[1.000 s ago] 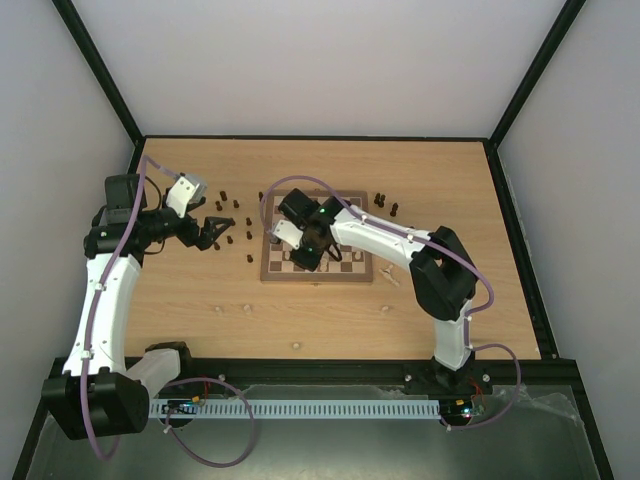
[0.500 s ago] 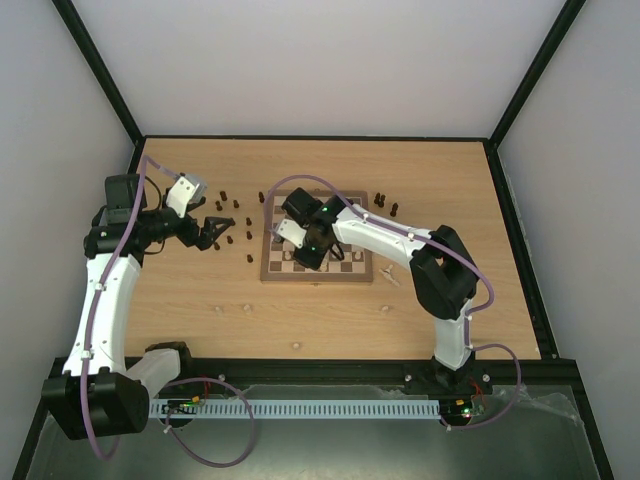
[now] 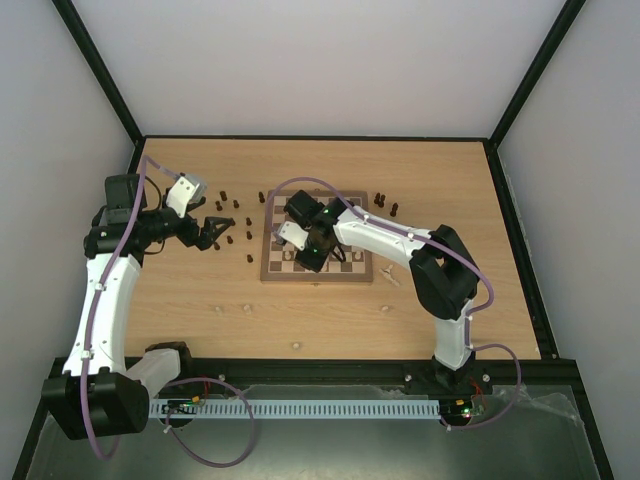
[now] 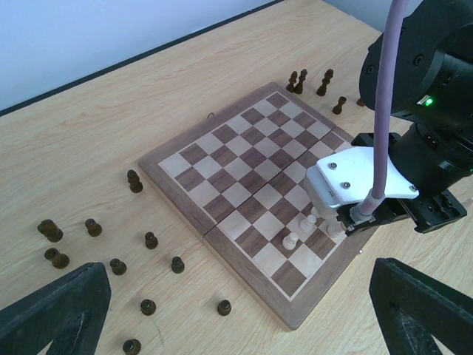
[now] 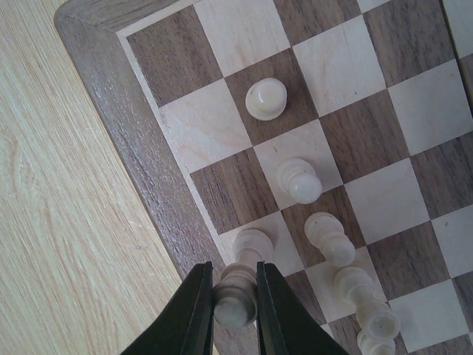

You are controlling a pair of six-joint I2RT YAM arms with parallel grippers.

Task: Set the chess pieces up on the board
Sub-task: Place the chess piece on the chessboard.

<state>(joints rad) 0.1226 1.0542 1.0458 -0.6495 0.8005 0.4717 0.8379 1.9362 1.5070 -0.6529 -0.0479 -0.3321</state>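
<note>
The board (image 3: 266, 263) lies mid-table. My right gripper (image 3: 311, 256) hangs over its near left part. In the right wrist view this gripper (image 5: 234, 277) is shut on a cream chess piece (image 5: 233, 299). The piece's foot is over a pale square next to the brown rim (image 5: 140, 159); whether it rests there I cannot tell. Several cream pieces (image 5: 299, 181) stand in a slanted row on neighbouring squares. My left gripper (image 3: 215, 233) is left of the board, open and holding nothing. In the left wrist view its fingers (image 4: 59, 310) frame dark pieces (image 4: 151, 239) on the table and the board (image 4: 222, 159).
More dark pieces (image 3: 381, 202) stand on the table behind the board's right corner, and others (image 3: 236, 205) to its left. A few cream pieces (image 3: 245, 308) lie scattered on the tabletop nearer the arm bases. The right arm's wrist (image 4: 414, 148) covers the board's right side.
The right gripper, still shut on the cream piece, has shifted slightly to the right over the board. The left arm has not moved.
</note>
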